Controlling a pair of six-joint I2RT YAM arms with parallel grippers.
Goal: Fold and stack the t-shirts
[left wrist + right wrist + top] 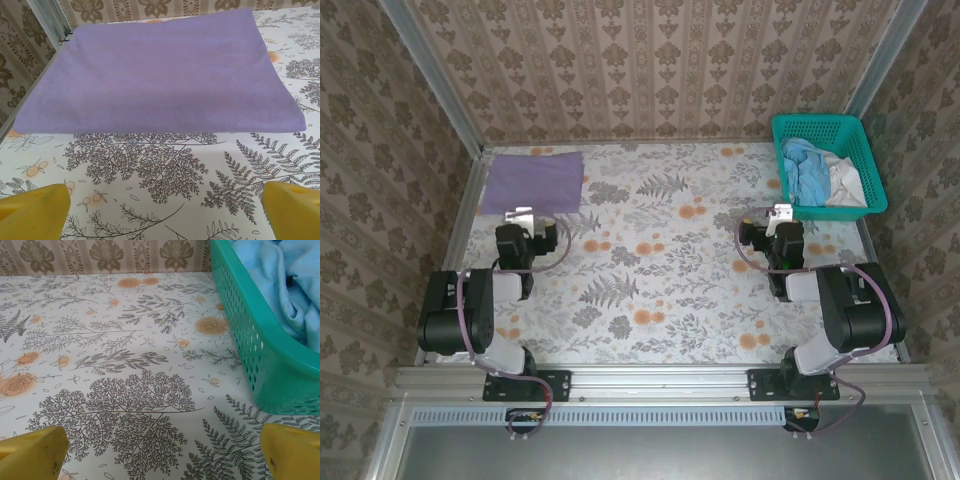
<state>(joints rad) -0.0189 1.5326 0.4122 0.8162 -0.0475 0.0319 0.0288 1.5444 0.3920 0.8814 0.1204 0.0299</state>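
Observation:
A lavender-purple t-shirt (533,182) lies folded flat at the table's far left; the left wrist view has it (160,75) just ahead of my left gripper (165,212). That gripper (521,216) stands open just short of the shirt's near edge, nothing between its yellow fingertips (32,210). A sky-blue t-shirt (807,170) lies crumpled inside the teal basket (820,125) at the far right, also seen as blue cloth (285,285) in the right wrist view. My right gripper (781,213) stands open and empty (162,455), close to the basket's near left corner.
A white cloth (846,183) lies in the basket beside the blue shirt. The basket's wall (250,340) rises right of my right gripper. Patterned walls enclose the table on three sides, with a metal rail (47,20) along the left edge. Flowered tabletop (660,260) lies bare between the arms.

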